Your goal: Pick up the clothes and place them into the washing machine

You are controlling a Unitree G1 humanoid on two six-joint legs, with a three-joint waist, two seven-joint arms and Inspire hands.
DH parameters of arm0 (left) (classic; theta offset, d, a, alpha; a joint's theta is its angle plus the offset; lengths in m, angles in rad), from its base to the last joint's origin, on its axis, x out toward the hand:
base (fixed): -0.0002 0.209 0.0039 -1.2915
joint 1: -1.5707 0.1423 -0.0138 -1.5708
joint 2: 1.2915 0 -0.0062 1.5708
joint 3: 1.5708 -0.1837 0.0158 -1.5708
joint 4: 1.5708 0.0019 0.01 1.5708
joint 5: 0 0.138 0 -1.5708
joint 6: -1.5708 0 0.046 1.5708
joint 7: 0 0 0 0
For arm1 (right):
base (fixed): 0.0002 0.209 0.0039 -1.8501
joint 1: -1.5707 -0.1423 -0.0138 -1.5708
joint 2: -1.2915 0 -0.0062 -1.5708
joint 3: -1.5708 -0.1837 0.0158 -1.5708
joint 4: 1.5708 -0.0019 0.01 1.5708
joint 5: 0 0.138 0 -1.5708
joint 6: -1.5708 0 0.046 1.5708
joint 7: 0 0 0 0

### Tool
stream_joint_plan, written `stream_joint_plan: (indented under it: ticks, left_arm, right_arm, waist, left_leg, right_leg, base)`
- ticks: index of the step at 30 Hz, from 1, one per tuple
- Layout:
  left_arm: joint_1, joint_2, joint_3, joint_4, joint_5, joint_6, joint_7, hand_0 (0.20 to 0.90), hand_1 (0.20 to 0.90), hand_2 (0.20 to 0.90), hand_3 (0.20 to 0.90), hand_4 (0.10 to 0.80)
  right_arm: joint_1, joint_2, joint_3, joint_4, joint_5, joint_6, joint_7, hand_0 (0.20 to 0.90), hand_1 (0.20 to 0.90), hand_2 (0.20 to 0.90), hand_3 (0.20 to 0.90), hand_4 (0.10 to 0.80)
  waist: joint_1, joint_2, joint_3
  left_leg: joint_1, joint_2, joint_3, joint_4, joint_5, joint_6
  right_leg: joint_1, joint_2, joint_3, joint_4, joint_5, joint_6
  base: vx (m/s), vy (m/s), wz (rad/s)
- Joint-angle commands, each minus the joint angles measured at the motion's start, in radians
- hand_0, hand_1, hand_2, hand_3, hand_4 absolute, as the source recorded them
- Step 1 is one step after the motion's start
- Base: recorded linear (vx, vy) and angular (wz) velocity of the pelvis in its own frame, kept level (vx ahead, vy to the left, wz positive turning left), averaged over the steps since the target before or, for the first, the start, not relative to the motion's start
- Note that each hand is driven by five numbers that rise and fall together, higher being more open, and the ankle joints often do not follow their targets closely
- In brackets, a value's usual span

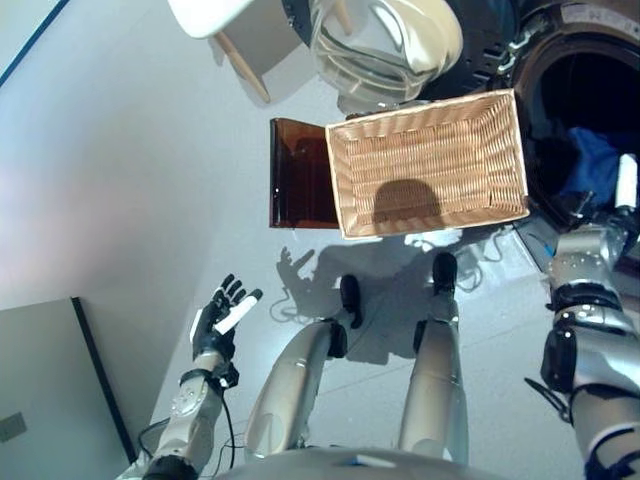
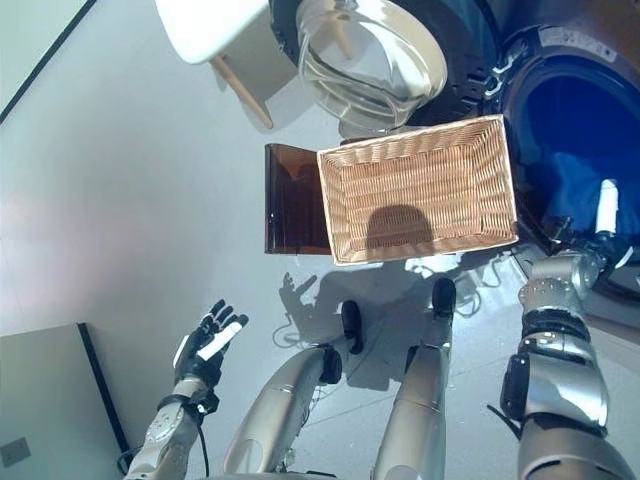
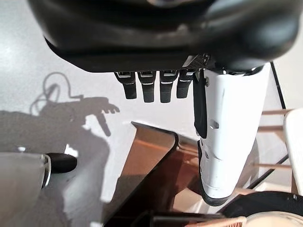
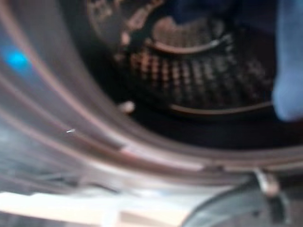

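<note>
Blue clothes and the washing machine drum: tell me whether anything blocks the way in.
Nothing visible does. The washing machine door is swung open, and the blue clothes hang in the drum opening, still held by the right hand. The basket beside it is empty.

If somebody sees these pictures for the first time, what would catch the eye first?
Probably the empty rectangular woven wicker basket on a brown see-through stand in the middle. Right of it gapes the dark round washing machine drum with blue clothing in its opening, held by the right hand. The left hand hangs open at lower left.
</note>
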Motion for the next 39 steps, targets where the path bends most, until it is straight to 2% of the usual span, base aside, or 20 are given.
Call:
stream_joint_plan:
  ticks: [1,5,7,13,25,31,34,35,36,37,39]
  left_arm:
    - [0.051,0.084,0.034,-0.090,-0.026,-0.071,0.007,0.900,0.900,0.900,0.900,0.800]
    - [0.051,0.094,0.032,-0.099,-0.028,-0.073,0.006,0.900,0.900,0.900,0.900,0.800]
    - [0.052,0.102,0.026,-0.104,-0.031,-0.075,0.001,0.900,0.900,0.900,0.900,0.800]
    - [0.058,0.106,0.014,-0.114,-0.039,-0.073,-0.004,0.900,0.900,0.900,0.900,0.800]
    - [0.047,0.110,0.010,-0.105,-0.032,-0.075,0.000,0.900,0.900,0.900,0.900,0.800]
    - [0.053,0.115,0.006,-0.110,-0.027,-0.075,0.008,0.900,0.900,0.900,0.900,0.800]
    - [0.054,0.118,0.006,-0.110,-0.024,-0.074,0.017,0.900,0.900,0.900,0.900,0.800]
    - [0.048,0.125,0.009,-0.112,-0.019,-0.074,0.025,0.900,0.900,0.900,0.900,0.800]
    - [0.047,0.123,0.009,-0.112,-0.018,-0.074,0.026,0.900,0.900,0.900,0.900,0.800]
    - [0.047,0.127,0.009,-0.112,-0.016,-0.075,0.030,0.900,0.900,0.900,0.900,0.800]
    - [0.040,0.126,0.010,-0.118,-0.013,-0.073,0.036,0.900,0.900,0.900,0.900,0.800]
  right_arm:
    - [-0.201,-0.296,0.156,-0.058,-0.134,-0.041,0.075,0.200,0.200,0.200,0.200,0.300]
    - [-0.309,-0.338,0.232,-0.003,-0.148,-0.018,0.080,0.200,0.200,0.200,0.200,0.300]
    - [-0.413,-0.365,0.296,0.055,-0.144,-0.001,0.087,0.200,0.200,0.200,0.200,0.300]
    - [-0.591,-0.410,0.415,0.121,-0.142,0.015,0.085,0.200,0.200,0.200,0.200,0.300]
    - [-0.687,-0.416,0.493,0.128,-0.159,0.004,0.067,0.200,0.200,0.200,0.200,0.300]
    - [-0.738,-0.423,0.519,0.163,-0.191,0.004,0.015,0.200,0.200,0.200,0.200,0.300]
    - [-0.764,-0.423,0.550,0.199,-0.268,0.034,-0.026,0.200,0.200,0.200,0.200,0.300]
    - [-0.779,-0.421,0.586,0.225,-0.362,0.070,-0.057,0.252,0.252,0.252,0.252,0.337]
    - [-0.783,-0.420,0.589,0.225,-0.364,0.071,-0.059,0.488,0.488,0.488,0.488,0.506]
    - [-0.792,-0.419,0.609,0.240,-0.407,0.092,-0.072,0.900,0.900,0.900,0.900,0.800]
    - [-0.802,-0.399,0.640,0.252,-0.462,0.117,-0.078,0.900,0.900,0.900,0.900,0.800]
  waist:
    - [0.036,0.017,-0.033]
    - [0.049,0.009,-0.038]
    - [0.062,0.005,-0.047]
    - [0.076,0.008,-0.062]
    - [0.083,0.003,-0.074]
    - [0.087,0.006,-0.073]
    - [0.087,0.009,-0.071]
    - [0.085,0.010,-0.068]
    - [0.084,0.011,-0.067]
    - [0.083,0.009,-0.067]
    - [0.078,0.013,-0.062]
  left_leg:
    - [0.012,0.004,-0.034,-0.155,0.115,-0.096]
    - [0.008,0.005,-0.035,-0.157,0.119,-0.100]
    - [0.005,0.006,-0.037,-0.160,0.122,-0.102]
    - [0.003,0.007,-0.042,-0.166,0.125,-0.105]
    - [0.005,0.008,-0.048,-0.170,0.128,-0.108]
    - [0.003,0.006,-0.048,-0.172,0.130,-0.108]
    - [0.001,0.005,-0.049,-0.172,0.131,-0.107]
    - [0.001,0.005,-0.047,-0.170,0.133,-0.108]
    - [0.001,0.005,-0.047,-0.171,0.133,-0.108]
    - [0.001,0.005,-0.047,-0.170,0.133,-0.108]
    - [0.001,0.005,-0.044,-0.169,0.135,-0.108]
  right_leg:
    - [-0.008,0.074,-0.054,0.179,-0.161,-0.064]
    - [-0.013,0.074,-0.057,0.181,-0.163,-0.066]
    - [-0.018,0.073,-0.058,0.180,-0.163,-0.066]
    - [-0.029,0.073,-0.059,0.189,-0.169,-0.068]
    - [-0.030,0.072,-0.065,0.200,-0.176,-0.070]
    - [-0.034,0.073,-0.063,0.204,-0.179,-0.071]
    - [-0.038,0.072,-0.063,0.209,-0.178,-0.072]
    - [-0.039,0.073,-0.062,0.210,-0.176,-0.073]
    - [-0.039,0.073,-0.062,0.210,-0.176,-0.073]
    - [-0.038,0.073,-0.062,0.210,-0.175,-0.074]
    - [-0.038,0.076,-0.060,0.210,-0.173,-0.075]
  base:
    - [0.004,-0.024,0.07]
    - [0.005,-0.013,0.03]
    - [0.000,0.000,0.00]
    - [0.003,-0.002,0.01]
    - [0.001,-0.003,0.01]
    - [0.000,0.000,0.00]
    - [0.000,0.000,0.00]
    - [0.000,0.000,0.00]
    - [0.000,0.000,0.00]
    - [0.000,0.000,0.00]
    - [-0.008,-0.001,-0.02]
